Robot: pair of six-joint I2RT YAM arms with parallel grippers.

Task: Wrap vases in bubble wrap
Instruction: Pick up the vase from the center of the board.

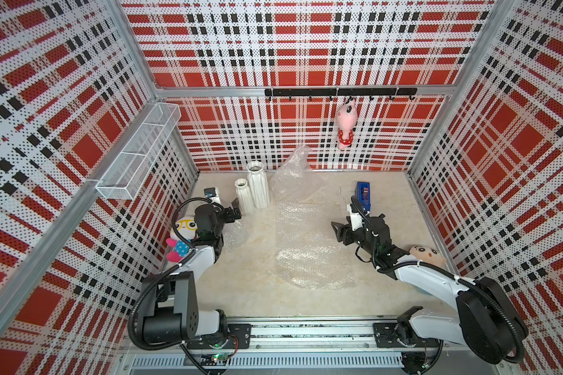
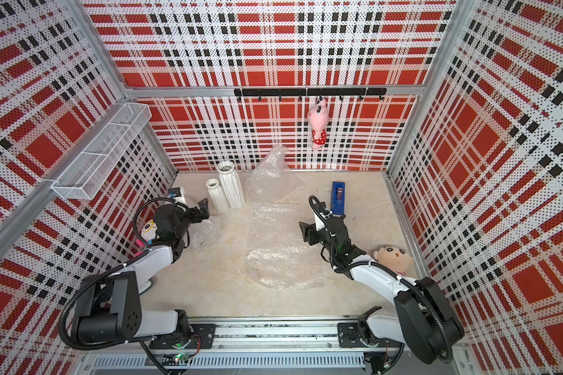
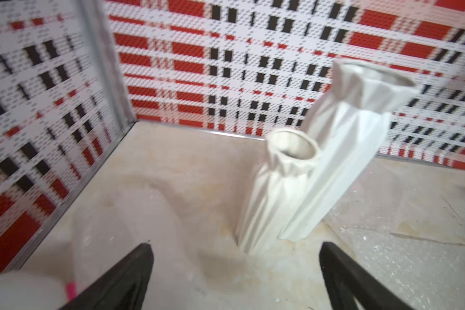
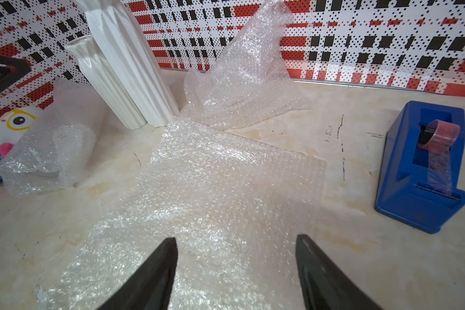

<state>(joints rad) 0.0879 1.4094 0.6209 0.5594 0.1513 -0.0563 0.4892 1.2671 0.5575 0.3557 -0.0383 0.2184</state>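
Red plaid walls (image 1: pixel 290 48) enclose a pale marbled floor (image 1: pixel 247 292).

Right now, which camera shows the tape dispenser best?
The right wrist view: the dispenser is close, whole and sharp there. Both top views show it small and far. The left wrist view misses it.

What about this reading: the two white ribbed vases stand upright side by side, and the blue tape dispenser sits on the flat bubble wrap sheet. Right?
No. The blue tape dispenser sits on the bare table beside the flat bubble wrap sheet, apart from it, as the right wrist view shows. The shorter vase and taller vase do stand upright side by side.
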